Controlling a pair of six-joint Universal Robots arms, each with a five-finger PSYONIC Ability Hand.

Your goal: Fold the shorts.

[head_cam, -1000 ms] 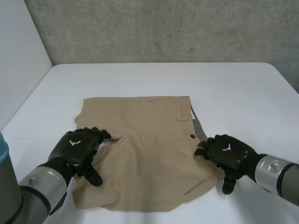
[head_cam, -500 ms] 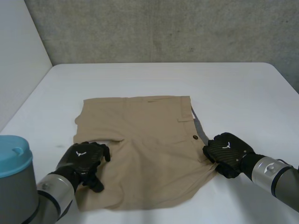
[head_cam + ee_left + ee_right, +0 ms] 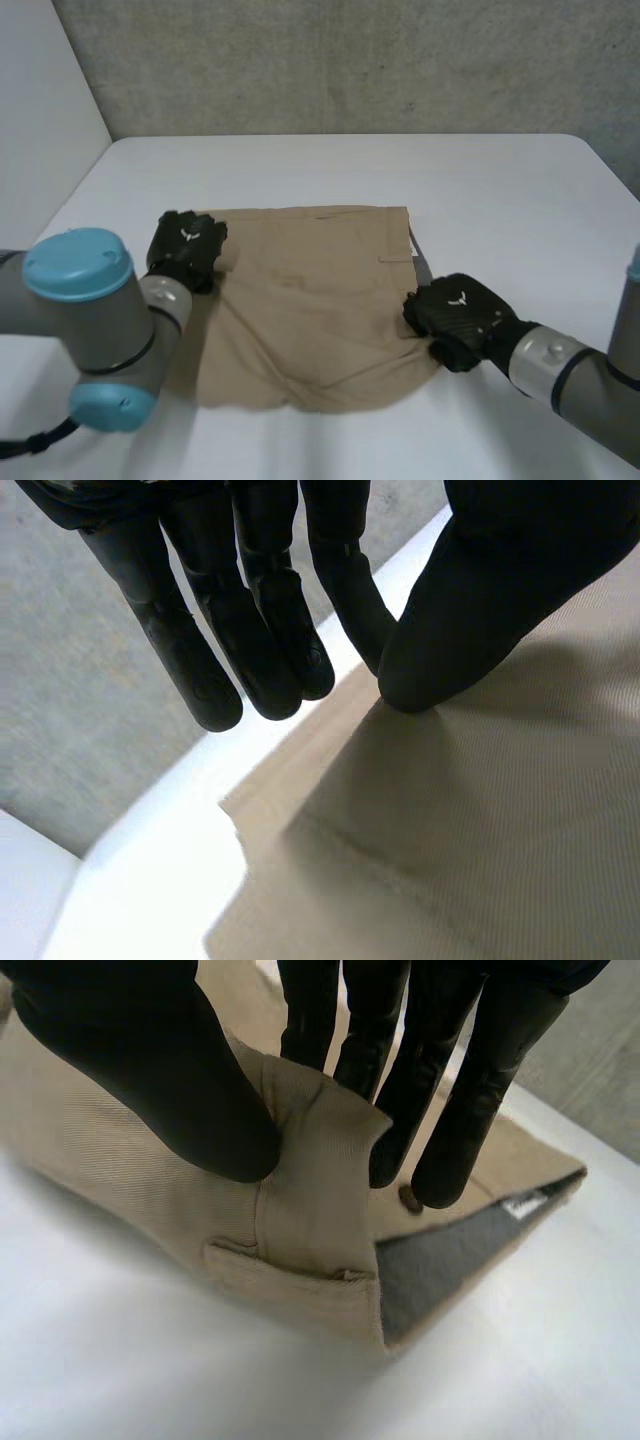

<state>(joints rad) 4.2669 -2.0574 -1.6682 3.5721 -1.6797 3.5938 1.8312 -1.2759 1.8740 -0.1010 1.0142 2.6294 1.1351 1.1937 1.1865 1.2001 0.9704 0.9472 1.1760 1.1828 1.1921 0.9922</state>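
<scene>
Shorts' near-left part: my left arm point(image 3: 90, 330) covers that side of the shorts point(image 3: 320, 300) in the head view.
Right hand's hold: from the head view, the back of the right hand point(image 3: 455, 318) hides its fingertips from me.
Right arm point(image 3: 570, 375): cut off by the head view's edge.
Button point(image 3: 408, 1197): too small for me to make out detail.
Tag point(image 3: 525, 1205): white, on the grey lining point(image 3: 440, 1270); I can't read the print.

Tan shorts point(image 3: 310, 300), white table point(image 3: 500, 190)

light: soft, even | table point(image 3: 520, 190): bright (mild glare) | wall point(image 3: 350, 60): dimmer
</scene>
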